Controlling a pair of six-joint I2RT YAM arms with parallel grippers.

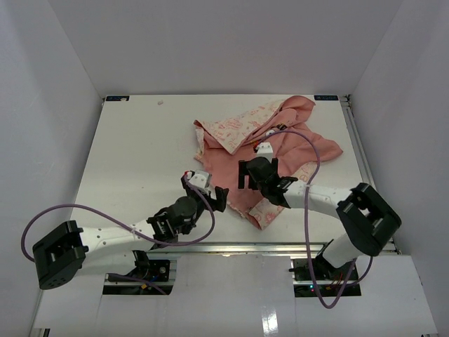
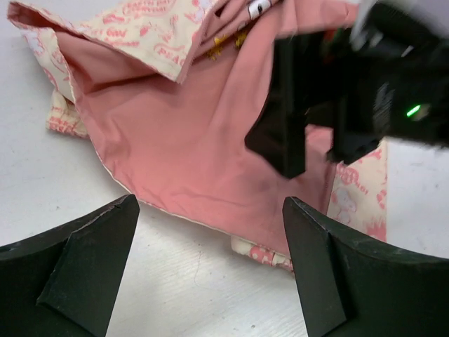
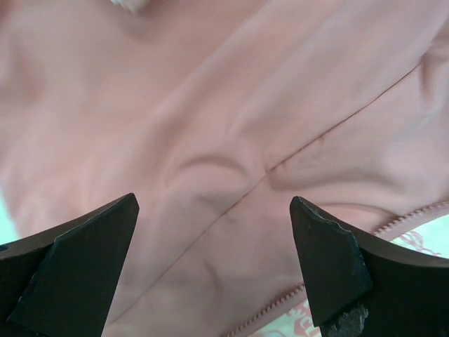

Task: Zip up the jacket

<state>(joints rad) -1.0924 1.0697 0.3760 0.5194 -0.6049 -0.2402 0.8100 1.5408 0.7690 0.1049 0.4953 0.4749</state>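
White table (image 1: 133,154) | jacket (image 1: 280,151) crumpled just right of centre, lining up | soft, light, likely bunches; grip by zipper edge (image 3: 277,303) | left gripper (image 1: 205,191) open, empty | right gripper (image 1: 256,169) open over jacket

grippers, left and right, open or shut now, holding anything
Left gripper: open, holding nothing.
Right gripper: open over the jacket, holding nothing.

White table (image 1: 140,154) between plain white walls (image 1: 210,42).
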